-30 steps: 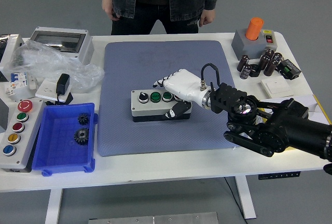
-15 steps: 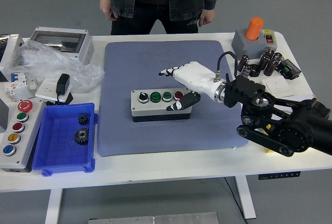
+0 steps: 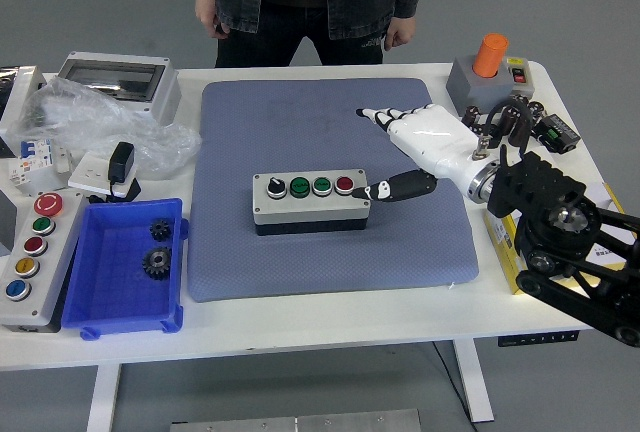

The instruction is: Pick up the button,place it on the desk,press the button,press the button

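Hovering open and empty, the right robot hand (image 3: 420, 147) just beside the button box (image 3: 310, 201) sitting on the blue mat (image 3: 330, 252) mid-tabletop (image 3: 330, 317), probably needing one fingertip lowering straight onto a single button (image 3: 344, 185), not brushing neighbours.

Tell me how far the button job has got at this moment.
Placing looks done: the button box sits flat on the blue mat. The right robot hand is open beside the box's right end, touching nothing. Whether presses are finished cannot be told from this frame.
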Action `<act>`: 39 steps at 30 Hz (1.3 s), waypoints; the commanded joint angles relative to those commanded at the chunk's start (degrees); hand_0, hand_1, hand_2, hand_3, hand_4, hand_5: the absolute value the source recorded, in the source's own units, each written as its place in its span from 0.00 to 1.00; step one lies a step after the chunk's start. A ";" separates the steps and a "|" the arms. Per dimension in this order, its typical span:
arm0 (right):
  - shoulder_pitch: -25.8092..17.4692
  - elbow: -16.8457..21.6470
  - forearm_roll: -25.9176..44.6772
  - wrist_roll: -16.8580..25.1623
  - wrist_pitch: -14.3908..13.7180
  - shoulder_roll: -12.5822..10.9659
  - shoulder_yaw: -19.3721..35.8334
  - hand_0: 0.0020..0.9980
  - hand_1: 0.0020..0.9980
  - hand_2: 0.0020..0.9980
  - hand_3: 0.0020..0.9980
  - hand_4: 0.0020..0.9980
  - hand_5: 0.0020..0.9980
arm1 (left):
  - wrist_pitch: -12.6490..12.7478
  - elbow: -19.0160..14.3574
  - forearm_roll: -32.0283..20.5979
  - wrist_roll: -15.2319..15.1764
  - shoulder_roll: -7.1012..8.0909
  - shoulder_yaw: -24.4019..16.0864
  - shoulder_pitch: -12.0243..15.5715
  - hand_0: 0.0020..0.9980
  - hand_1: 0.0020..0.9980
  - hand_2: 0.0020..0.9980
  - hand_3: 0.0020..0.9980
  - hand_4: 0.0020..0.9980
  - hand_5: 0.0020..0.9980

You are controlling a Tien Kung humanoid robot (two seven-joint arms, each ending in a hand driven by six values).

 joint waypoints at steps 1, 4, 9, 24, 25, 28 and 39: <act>-0.02 1.33 0.25 -1.32 1.43 -0.21 -0.46 0.57 0.65 0.85 0.95 0.97 0.80 | 0.01 0.00 -0.04 -0.01 0.01 0.03 0.01 0.61 0.62 0.58 0.61 0.54 0.38; 0.19 3.69 1.19 -3.73 4.83 -0.48 -1.61 0.49 0.56 0.57 0.88 0.61 0.42 | 0.03 0.01 -0.20 -0.03 0.03 0.14 0.08 0.61 0.62 0.58 0.61 0.54 0.39; 0.69 2.84 2.57 -4.40 6.92 0.17 -3.39 0.51 0.55 0.34 0.89 0.35 0.02 | 0.04 0.01 -0.34 -0.06 0.12 0.27 0.11 0.61 0.62 0.58 0.61 0.53 0.39; 1.37 0.14 3.92 -3.75 6.10 1.62 -5.96 0.51 0.51 0.30 0.87 0.39 0.00 | 0.11 0.02 -0.58 -0.22 0.35 0.77 -0.09 0.61 0.62 0.59 0.61 0.53 0.39; 1.41 0.49 3.96 -3.68 5.97 1.56 -5.95 0.51 0.51 0.30 0.87 0.39 0.00 | 0.11 0.02 -0.57 -0.22 0.32 0.78 -0.11 0.61 0.62 0.59 0.61 0.53 0.39; 1.52 1.03 4.16 -3.54 5.77 1.49 -6.06 0.51 0.51 0.30 0.87 0.40 0.00 | 0.12 0.03 -0.62 -0.21 0.27 0.85 -0.13 0.61 0.62 0.58 0.61 0.54 0.40; 2.26 -1.40 5.04 -3.16 5.44 2.97 -7.23 0.50 0.50 0.29 0.86 0.40 0.00 | 0.11 0.02 -0.58 -0.18 0.26 0.98 -0.29 0.61 0.62 0.59 0.61 0.54 0.41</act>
